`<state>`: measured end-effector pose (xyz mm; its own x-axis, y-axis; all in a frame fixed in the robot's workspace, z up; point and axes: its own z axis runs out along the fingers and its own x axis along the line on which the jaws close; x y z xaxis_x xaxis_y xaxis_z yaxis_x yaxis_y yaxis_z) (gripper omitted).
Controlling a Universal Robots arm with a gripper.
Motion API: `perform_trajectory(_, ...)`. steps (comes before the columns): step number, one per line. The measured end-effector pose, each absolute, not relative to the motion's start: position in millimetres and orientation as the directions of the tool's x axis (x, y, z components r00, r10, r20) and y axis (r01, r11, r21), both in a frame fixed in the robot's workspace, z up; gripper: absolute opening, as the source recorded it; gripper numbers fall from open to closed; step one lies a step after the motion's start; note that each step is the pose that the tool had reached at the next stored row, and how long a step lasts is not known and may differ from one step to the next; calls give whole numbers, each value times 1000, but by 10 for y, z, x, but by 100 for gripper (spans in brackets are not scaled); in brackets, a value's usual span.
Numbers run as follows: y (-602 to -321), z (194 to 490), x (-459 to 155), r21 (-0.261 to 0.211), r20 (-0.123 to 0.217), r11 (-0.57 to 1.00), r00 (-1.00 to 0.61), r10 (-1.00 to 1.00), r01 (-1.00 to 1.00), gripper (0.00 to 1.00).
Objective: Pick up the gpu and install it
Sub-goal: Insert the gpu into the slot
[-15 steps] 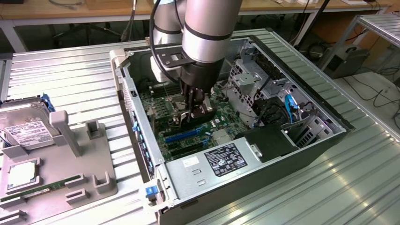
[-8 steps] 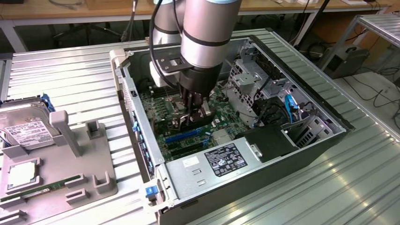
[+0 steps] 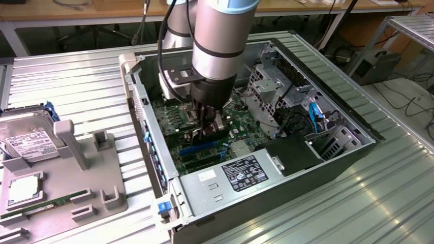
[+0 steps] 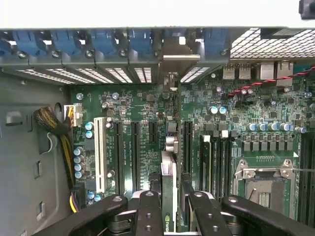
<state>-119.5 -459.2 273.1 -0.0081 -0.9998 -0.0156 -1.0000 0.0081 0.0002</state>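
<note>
Nearest the wrist camera, the gripper (image 4: pixel 169 209) has its black fingers (image 4: pixel 147 216) closed on the gpu (image 4: pixel 169 196), which is seen edge-on as a thin upright card running away from the lens, its metal bracket end reaching the slotted rear wall (image 4: pixel 123 73) of the case. The card stands over the green motherboard (image 4: pixel 147 113), in line with the long dark expansion slots; whether it is fully seated cannot be told. Going across the exterior view from its left: a grey fixture tray (image 3: pixel 101 193) lies on the ribbed metal table (image 3: pixel 68 81), carrying a silver hard drive (image 3: pixel 27 145) with a white label and, nearer the front edge, a narrow green memory stick (image 3: pixel 48 203). Just beside the tray stands the opened computer case (image 3: pixel 326 162), lying on its side. The arm (image 3: pixel 217 46) reaches straight down into it, and the gripper (image 3: pixel 207 133) sits low over the motherboard (image 3: pixel 237 114), with the gpu (image 3: pixel 211 133) between its fingers. In front of it lies the power supply (image 3: pixel 230 175) with its printed label, and toward the exterior view's right sit drive cages (image 3: pixel 271 81) and a blue cable (image 3: pixel 313 114).
</note>
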Motion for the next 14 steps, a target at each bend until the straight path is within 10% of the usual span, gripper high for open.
perform_trajectory(9, -4583, 2850, -1197, 15, -14, 8, -8, -1000, -1000, 40)
perform_trajectory(14, -4489, 2852, -1228, 14, -1, 8, -8, -1000, -1000, 20)
